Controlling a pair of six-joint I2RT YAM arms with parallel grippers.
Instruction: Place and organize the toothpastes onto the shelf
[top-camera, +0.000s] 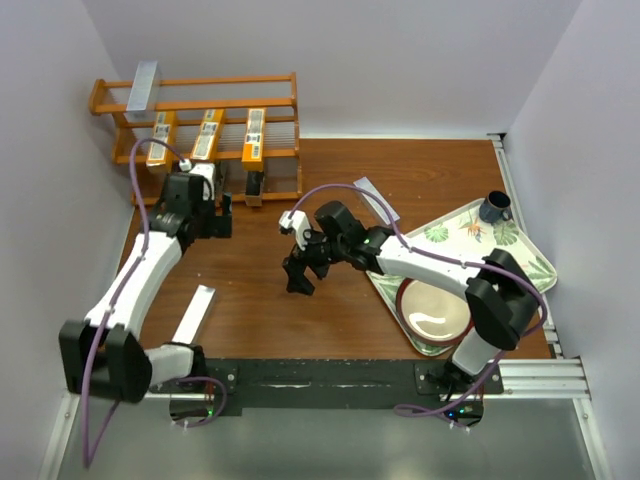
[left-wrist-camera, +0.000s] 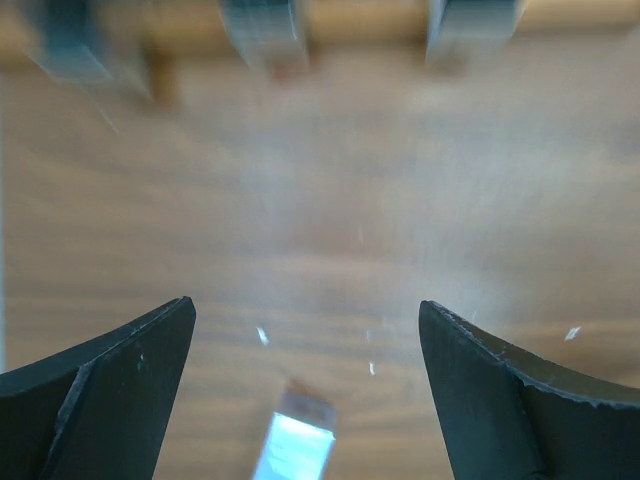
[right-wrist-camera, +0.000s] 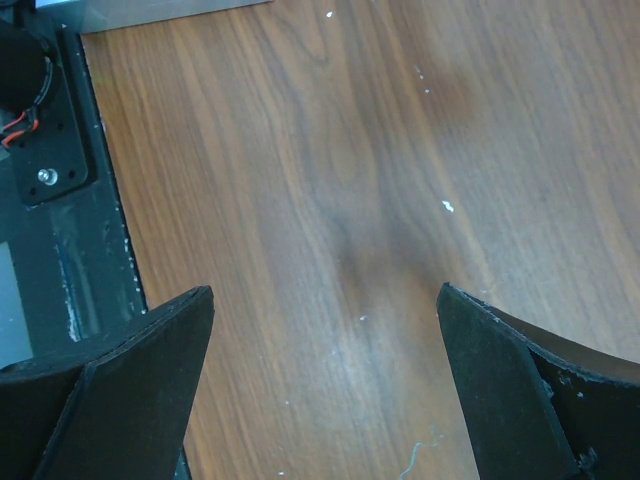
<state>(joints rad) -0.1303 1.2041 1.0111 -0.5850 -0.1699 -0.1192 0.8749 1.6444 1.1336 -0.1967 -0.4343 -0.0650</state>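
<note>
The shelf stands at the back left. A silver-grey toothpaste lies on its top tier, three orange ones sit on the middle tier, and three black ones are on the lowest. My left gripper hangs open just in front of the shelf, holding nothing. In its blurred wrist view, dark carton ends show ahead and a silver carton end lies below the open left gripper. That silver toothpaste lies on the table. Another silver toothpaste lies beside the right arm. My right gripper is open over bare wood.
A leaf-patterned tray at the right holds a round plate and a dark mug. The black mounting plate runs along the near edge. Walls close in the left, back and right sides.
</note>
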